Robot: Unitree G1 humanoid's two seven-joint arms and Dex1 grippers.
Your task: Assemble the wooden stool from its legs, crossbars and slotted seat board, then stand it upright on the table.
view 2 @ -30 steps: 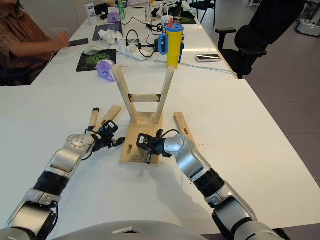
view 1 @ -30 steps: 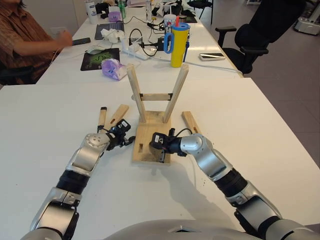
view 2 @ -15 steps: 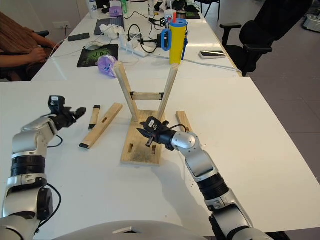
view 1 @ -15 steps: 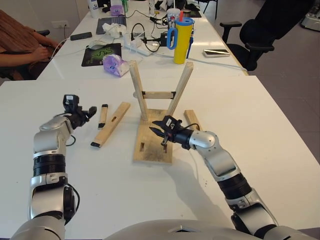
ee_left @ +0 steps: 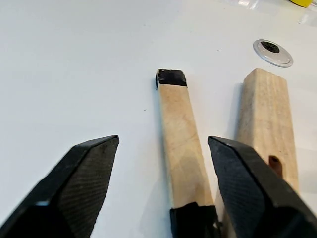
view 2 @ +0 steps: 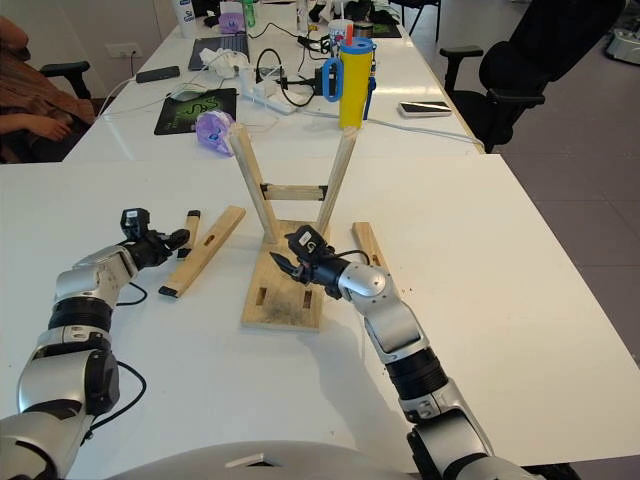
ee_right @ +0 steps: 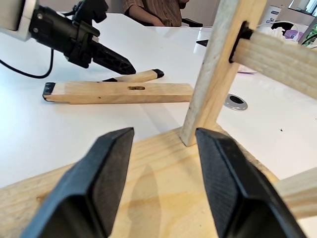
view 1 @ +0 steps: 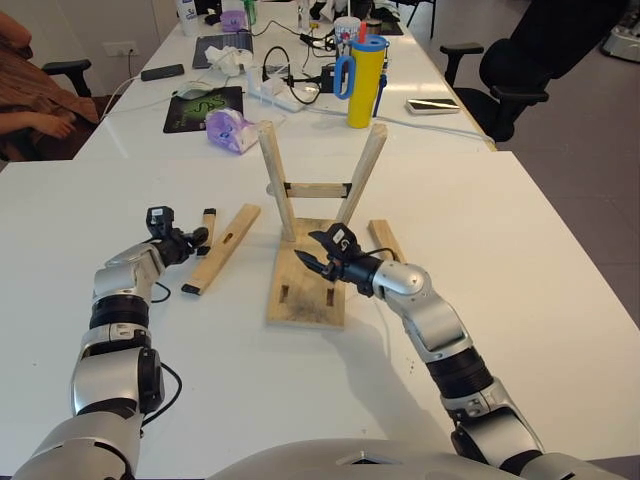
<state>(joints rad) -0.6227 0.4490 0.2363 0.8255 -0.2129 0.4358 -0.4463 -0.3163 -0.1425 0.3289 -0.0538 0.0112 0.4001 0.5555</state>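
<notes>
Seat board: the flat pale wooden seat board (view 1: 303, 300) lies on the white table (view 1: 520, 250) in the middle, with its two near slots unfilled.
Fitted parts: two upright wooden legs (view 1: 275, 185) stand in the board's far end, leaning apart and joined by a fitted wooden crossbar (view 1: 315, 190).
Loose parts: a slotted wooden leg (view 1: 222, 248) lies left of the board. A short black-tipped wooden crossbar (view 1: 205, 230) lies just left of that leg. A second loose wooden leg (view 1: 381, 240) lies just off the board's right side.
My left gripper (ee_left: 163, 143): spread wide and holding nothing, low over the table, with the short black-tipped wooden crossbar lying between its fingers (ee_left: 79, 183).
My right gripper (ee_right: 163, 133): only part open and holding nothing, hanging over the far half of the board just near of the upright legs.
Step in hand: I judge the stool about half built, and that I am now fetching the short crossbar with my left.
Next move: I should settle the left fingers squarely on either side of the crossbar and close on its wood, not its black tip. I must not nudge the slotted leg lying just beside it. The right should steady the board while I do this.
</notes>
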